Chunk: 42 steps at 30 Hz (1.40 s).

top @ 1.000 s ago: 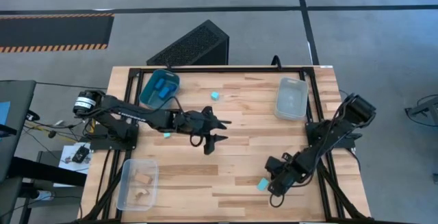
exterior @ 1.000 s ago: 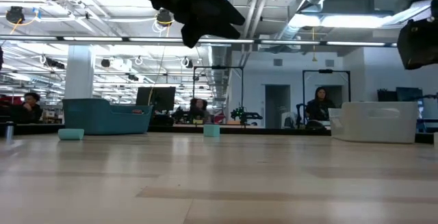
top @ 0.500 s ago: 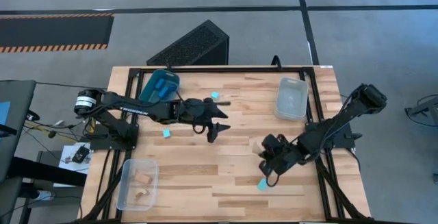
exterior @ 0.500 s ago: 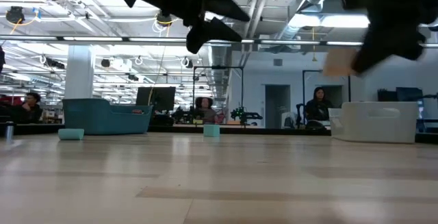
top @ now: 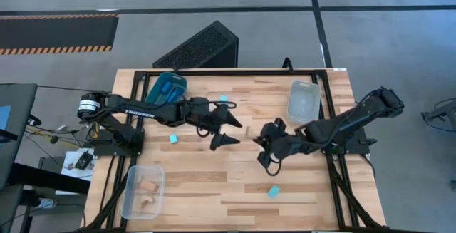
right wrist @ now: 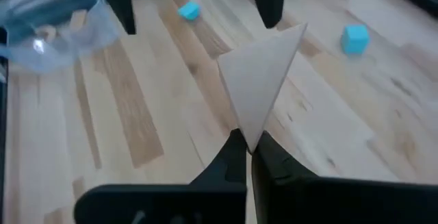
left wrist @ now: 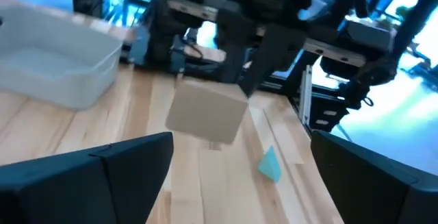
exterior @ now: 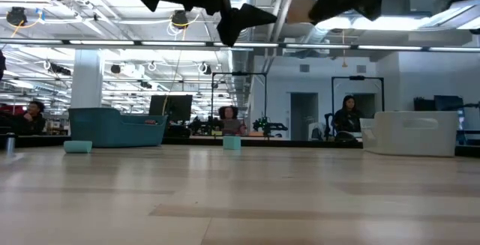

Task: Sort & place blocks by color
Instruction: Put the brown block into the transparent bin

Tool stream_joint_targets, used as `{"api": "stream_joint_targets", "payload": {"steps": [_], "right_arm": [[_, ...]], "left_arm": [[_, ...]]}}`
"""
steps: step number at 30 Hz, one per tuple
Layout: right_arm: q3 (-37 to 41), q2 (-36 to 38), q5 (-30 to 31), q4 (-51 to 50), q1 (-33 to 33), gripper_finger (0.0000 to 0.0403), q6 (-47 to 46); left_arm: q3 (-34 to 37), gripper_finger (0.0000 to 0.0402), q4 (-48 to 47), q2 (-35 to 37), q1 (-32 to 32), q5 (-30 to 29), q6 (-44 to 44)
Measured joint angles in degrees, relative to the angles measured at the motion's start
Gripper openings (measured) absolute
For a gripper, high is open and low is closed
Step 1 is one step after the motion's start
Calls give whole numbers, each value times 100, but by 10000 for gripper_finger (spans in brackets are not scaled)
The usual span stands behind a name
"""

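1. Around your two grippers at mid-table, the wooden table [top: 235, 190] carries a teal bin [top: 167, 90] with dark blue blocks at the far left, a clear bin [top: 303, 102] at the far right, and a second clear bin [top: 143, 190] with tan pieces at the near left corner. Loose cyan blocks lie by the far edge [top: 224, 99], beside the left arm [top: 172, 139] and near the front [top: 273, 191]. Nothing stands on the table between the two grippers.
2. Against a second ago, your right gripper [top: 260, 139] has left the near right edge, come up and swung in to the middle with a tan block [right wrist: 263, 90], leaving the front cyan block uncovered. Your left gripper [top: 229, 127] has moved towards the far side and spread its fingers wider.
3. The right gripper's fingers are pinched tight on one corner of the tan block, which hangs clear of the table. From the left wrist view you see that block [left wrist: 207, 113] straight ahead, between the left gripper's two spread fingers [left wrist: 89, 183] but beyond their tips, not touching them. The left gripper stands wide and holds nothing.
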<state>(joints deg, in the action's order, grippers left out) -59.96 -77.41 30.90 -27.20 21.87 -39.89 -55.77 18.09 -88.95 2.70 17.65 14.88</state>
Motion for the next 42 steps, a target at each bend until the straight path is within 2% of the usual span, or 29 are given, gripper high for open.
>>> {"api": "stream_joint_targets", "payload": {"steps": [11,17,25,32,42], "right_arm": [[-304,-37,-470,328,-164,13,738],[-304,-42,-559,584,-240,13,966],[-304,-37,-799,719,-433,13,1123],[-304,-37,-996,841,-589,13,1288],[-304,-37,-1305,1040,-803,13,1451]], "left_arm": [[0,338,814,2,-39,-82,-697],[0,338,924,2,-39,-727,-825],[0,333,1115,-24,-37,-501,-739],[0,293,1180,-24,-17,-496,-722],[0,201,1247,-26,-17,-335,-722]]}}
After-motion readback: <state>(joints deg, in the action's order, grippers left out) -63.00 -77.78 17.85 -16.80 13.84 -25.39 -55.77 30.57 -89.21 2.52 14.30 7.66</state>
